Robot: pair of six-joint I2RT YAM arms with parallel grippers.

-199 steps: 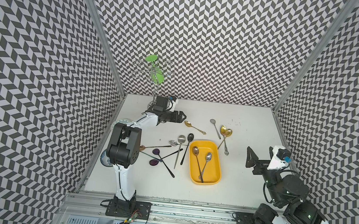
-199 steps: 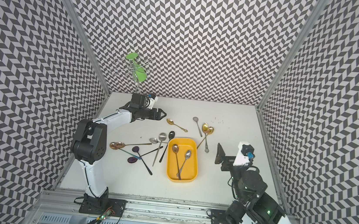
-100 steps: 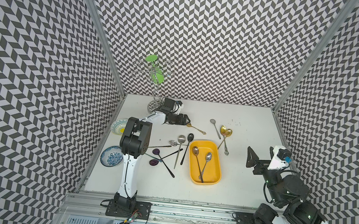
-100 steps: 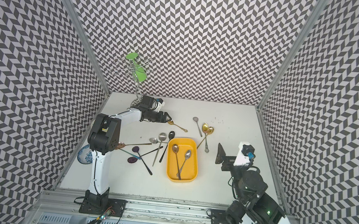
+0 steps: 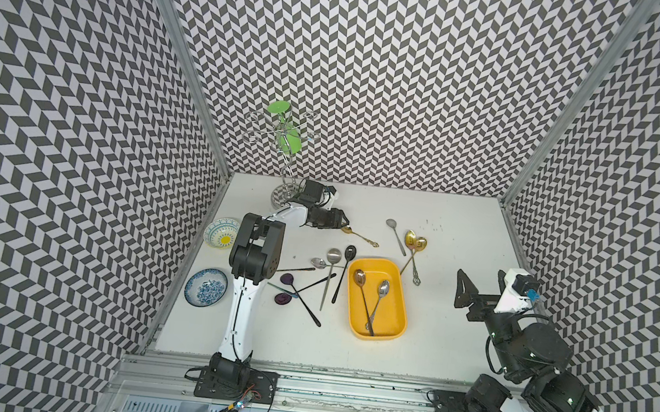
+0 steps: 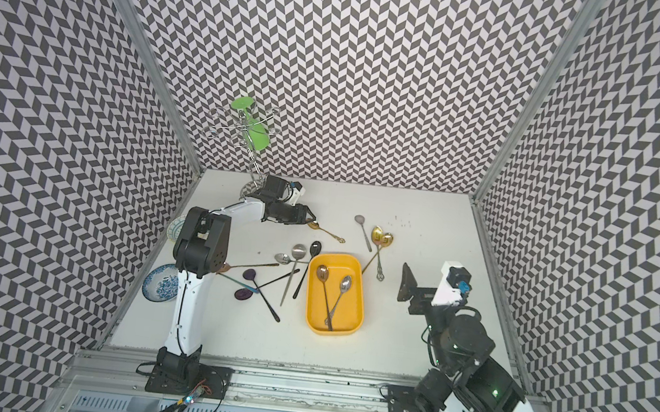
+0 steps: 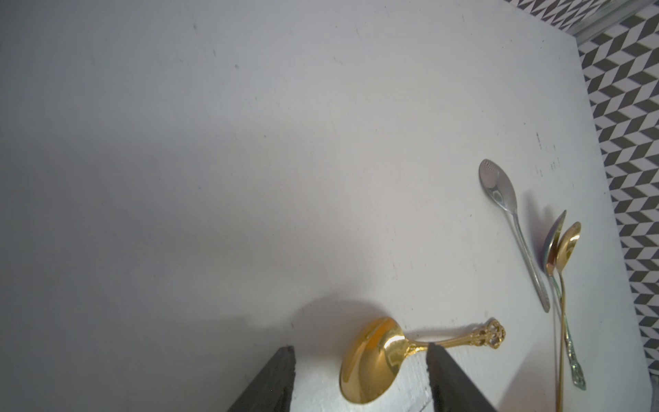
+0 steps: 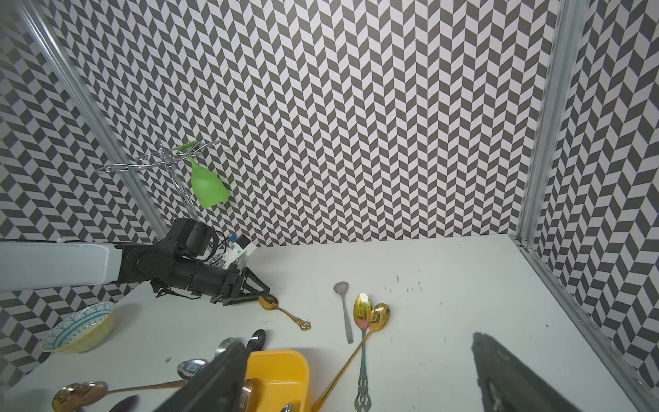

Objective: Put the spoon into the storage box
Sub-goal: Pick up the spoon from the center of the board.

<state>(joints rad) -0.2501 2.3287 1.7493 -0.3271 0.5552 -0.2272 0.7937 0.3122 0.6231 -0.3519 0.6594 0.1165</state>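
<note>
A short gold spoon (image 5: 358,235) (image 7: 374,353) lies on the white table at the back, left of centre. My left gripper (image 5: 341,221) (image 7: 360,351) is low over the table with its jaws either side of the spoon's bowl. It is open, with table showing between the bowl and one finger (image 7: 281,374). The other finger (image 7: 442,374) is at the spoon's neck. The yellow storage box (image 5: 395,306) (image 6: 357,297) sits mid-table with two silver spoons (image 5: 370,299) crossed in it. My right gripper (image 5: 482,290) (image 8: 360,374) hangs open and empty to the right of the box.
Several dark and silver spoons (image 5: 312,280) lie scattered left of the box. A silver spoon (image 5: 396,235) and two long gold ones (image 5: 414,247) lie behind it. Two patterned bowls (image 5: 221,232) (image 5: 206,287) stand by the left wall. A wire rack (image 5: 287,177) with a green glass (image 5: 288,142) stands at the back.
My left arm has swung right and reached the gold spoon, and its jaws have narrowed around the bowl. The right arm has not moved.
</note>
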